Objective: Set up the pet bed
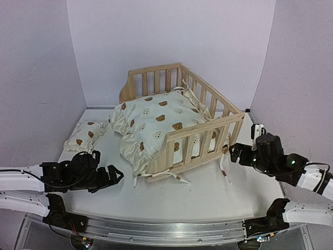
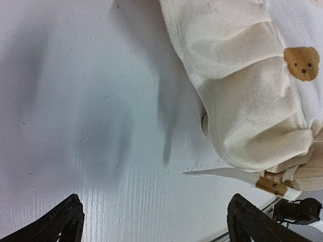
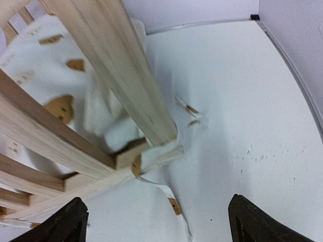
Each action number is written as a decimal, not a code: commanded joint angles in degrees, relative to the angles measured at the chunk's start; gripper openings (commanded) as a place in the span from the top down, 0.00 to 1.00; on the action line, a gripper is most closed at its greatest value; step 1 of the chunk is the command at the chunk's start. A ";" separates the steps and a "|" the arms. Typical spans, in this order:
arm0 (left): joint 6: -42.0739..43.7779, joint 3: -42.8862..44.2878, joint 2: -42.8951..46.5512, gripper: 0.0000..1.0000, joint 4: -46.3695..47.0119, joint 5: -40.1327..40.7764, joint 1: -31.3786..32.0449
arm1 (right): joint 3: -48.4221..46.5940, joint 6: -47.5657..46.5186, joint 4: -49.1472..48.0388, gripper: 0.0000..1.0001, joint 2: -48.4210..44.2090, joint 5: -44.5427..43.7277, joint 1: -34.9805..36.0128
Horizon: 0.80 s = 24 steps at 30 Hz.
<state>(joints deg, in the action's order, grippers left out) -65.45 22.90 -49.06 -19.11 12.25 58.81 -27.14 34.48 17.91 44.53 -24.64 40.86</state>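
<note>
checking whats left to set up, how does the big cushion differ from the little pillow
The cushion is much larger than the pillow. The cushion sits in the wooden frame, bunched and spilling over its open side; the pillow lies outside it on the table, to the left. The cushion has loose ties trailing; I see none on the pillow. Both are cream with brown bear prints.

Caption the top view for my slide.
Cushion spills from the frame; pillow lies apart; left gripper and right gripper open.
</note>
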 commanded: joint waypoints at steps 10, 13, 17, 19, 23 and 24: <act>30.41 23.61 -5.66 0.01 1.90 2.37 -11.34 | -40.14 -11.35 27.58 0.02 15.15 12.84 0.16; 36.34 28.83 -11.04 0.01 6.09 -6.49 -21.43 | -49.06 -2.91 35.61 0.02 22.36 6.34 -0.90; 40.89 38.99 -21.47 0.02 10.45 -17.63 -33.28 | -55.39 2.63 38.77 0.02 28.63 9.98 -4.75; 43.44 45.48 -27.14 0.02 11.47 -20.70 -36.90 | -57.89 3.50 39.83 0.02 31.37 11.69 -5.62; 48.13 60.20 -38.16 0.02 9.32 -19.41 -39.54 | -60.41 5.48 41.01 0.02 35.05 13.07 -7.84; 48.21 63.76 -40.24 0.02 8.86 -19.24 -40.40 | -60.87 6.45 41.23 0.05 35.95 14.47 -8.73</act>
<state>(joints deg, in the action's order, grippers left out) -23.70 73.97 -83.48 -12.86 -3.97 20.23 -84.51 36.64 57.01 77.30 -13.80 34.79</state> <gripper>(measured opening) 0.974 0.983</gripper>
